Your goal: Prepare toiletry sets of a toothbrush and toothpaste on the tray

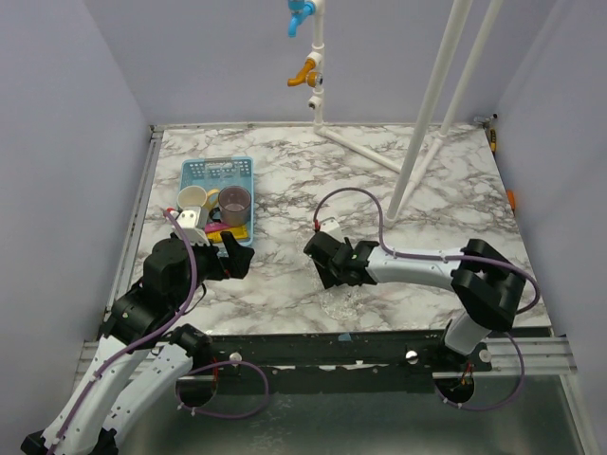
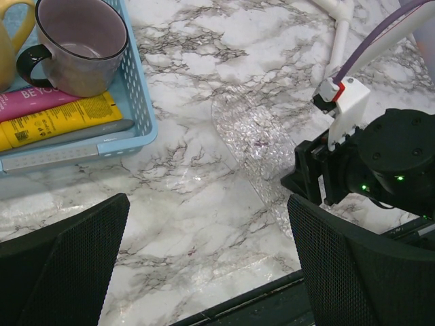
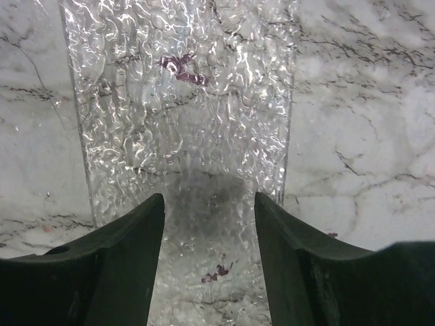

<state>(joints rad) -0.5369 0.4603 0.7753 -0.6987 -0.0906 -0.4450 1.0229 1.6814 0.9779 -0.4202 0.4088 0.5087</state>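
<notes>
The magenta-pink toothpaste tube [image 2: 34, 102] and the yellow toothpaste tube [image 2: 62, 119] lie in the light-blue mesh basket [image 2: 139, 102], with a grey toothbrush [image 2: 81, 134] along its near wall. The clear tray [image 3: 183, 102] lies empty on the marble and also shows in the left wrist view [image 2: 255, 139] and faintly in the top view [image 1: 346, 301]. My right gripper [image 3: 209, 210] is open and empty, low over the tray. My left gripper [image 2: 207, 258] is open and empty, above bare marble just in front of the basket [image 1: 232, 258].
A purple mug [image 2: 81, 44] and a yellow mug [image 2: 10, 27] stand in the basket [image 1: 218, 175]. White pipe legs [image 1: 427, 114] rise at the back right. The table's front edge [image 2: 251, 299] runs along the near side of the marble.
</notes>
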